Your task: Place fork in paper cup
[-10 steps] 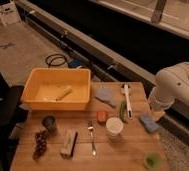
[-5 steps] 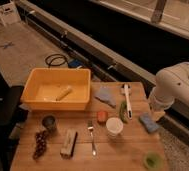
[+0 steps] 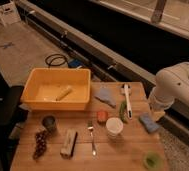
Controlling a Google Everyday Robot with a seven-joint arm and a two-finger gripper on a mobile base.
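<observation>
- One white arm (image 3: 174,90) hangs over the bench's right edge, and the gripper (image 3: 157,115) hovers well above the bench beneath it, right at that edge, just beside a blue sponge (image 3: 148,122).
- Whether the claw is wide or narrow, I cannot tell; it carries nothing I can see.
- Open wood on the bench (image 3: 125,156) runs along the front edge, between the fork and a small green cup (image 3: 152,160) near the front right corner.
- Back left corner is filled by a yellow bin (image 3: 37,103); its rim reaches close to the left edge.
- Front left corner holds dark grapes (image 3: 39,143) and a brown bar (image 3: 68,143), with a dark grey cup (image 3: 49,123) just behind them.
- Nothing has shifted since half a second ago: the arm holds its pose and every item lies where it was.
- Fork (image 3: 92,139) lies flat near the middle of the front edge, lengthwise front to back, well apart from the gripper, on its left.
- Paper cup (image 3: 114,128) stands upright just right of the fork, between fork and gripper, not touching either.
- Behind the cup lie an orange block (image 3: 102,116), a green piece (image 3: 122,111) and a white-handled utensil (image 3: 127,99).
</observation>
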